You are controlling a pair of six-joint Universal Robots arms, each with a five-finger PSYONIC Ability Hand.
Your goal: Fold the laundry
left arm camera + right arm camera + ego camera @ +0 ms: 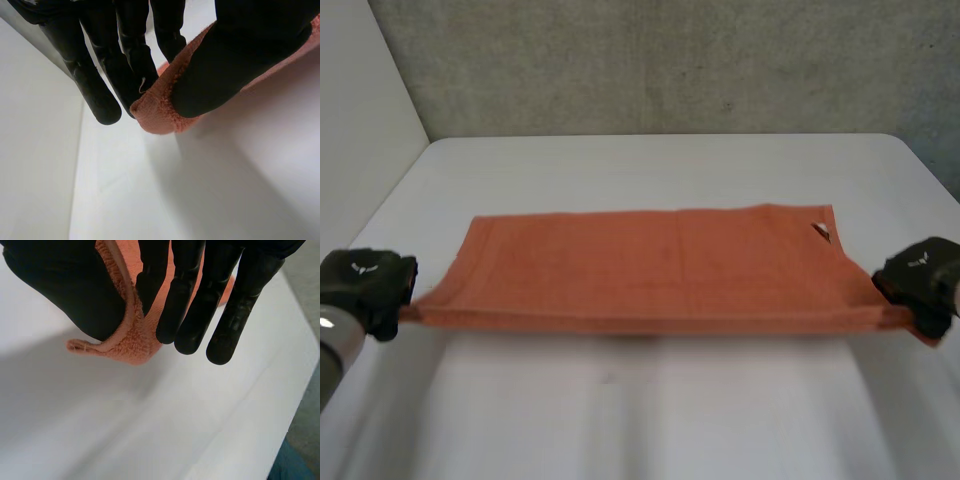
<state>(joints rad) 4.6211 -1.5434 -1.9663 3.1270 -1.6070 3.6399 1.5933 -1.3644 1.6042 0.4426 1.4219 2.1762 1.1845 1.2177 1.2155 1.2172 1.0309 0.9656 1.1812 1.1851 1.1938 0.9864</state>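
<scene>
**A:** Where is the towel (650, 265)?

**B:** It is stretched between the two hands over the white table (650, 420). Its near long edge runs straight from one hand to the other and looks lifted a little off the table. The far part, away from both hands, lies flat on the table.

**A:** What is the left hand (370, 285) doing?

**B:** It pinches the towel's near corner on its own side. In the left wrist view the thumb (235, 55) presses the orange cloth against the fingers (135, 65), and the folded tip of the corner sticks out just past the thumb, clear of the table.

**A:** And the right hand (920, 280)?

**B:** It does the same at the other near corner. In the right wrist view the cloth is clamped between the thumb (60, 290) and the straight fingers (190, 315), and a small flap of the corner pokes out below the thumb.

**A:** Anything else on the towel?

**B:** A small white label (820, 231) sits at the far corner on the right hand's side, well beyond its fingertips.
</scene>
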